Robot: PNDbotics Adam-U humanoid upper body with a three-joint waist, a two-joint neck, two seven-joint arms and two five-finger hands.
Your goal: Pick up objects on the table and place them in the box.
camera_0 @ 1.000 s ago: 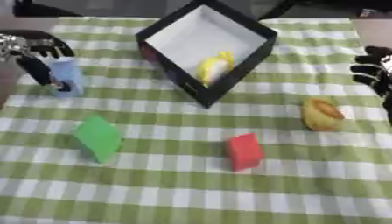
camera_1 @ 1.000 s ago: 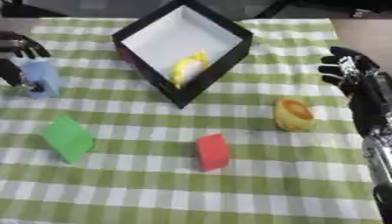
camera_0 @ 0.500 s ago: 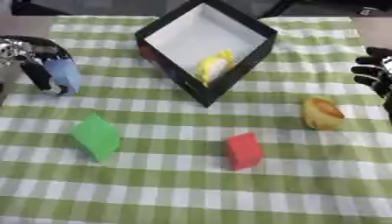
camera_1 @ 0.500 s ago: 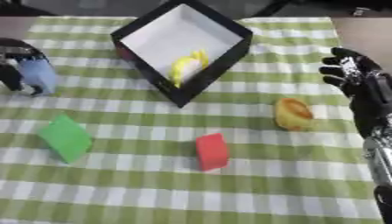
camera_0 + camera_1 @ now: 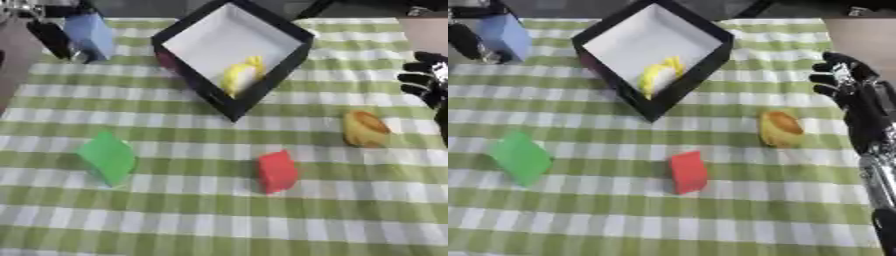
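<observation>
Left eye view shows the left hand point(image 5: 51, 31) grasping the blue block point(image 5: 90, 34), which looks light, rigid, best held by its flat sides.

box point(image 5: 710, 57) behind blocks point(image 5: 687, 172), perhaps fruit point(image 5: 658, 75) inside

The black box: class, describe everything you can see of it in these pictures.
The black box is square and open-topped, with dark outer walls and a pale, white-looking inside. It looks like card, though that is only a guess. It sits turned cornerwise on the green checked cloth, near the far middle of the table, one corner pointing towards the robot. A yellow object lies inside against the near wall. Something reddish shows at its left outer wall. No hand touches it.
</observation>
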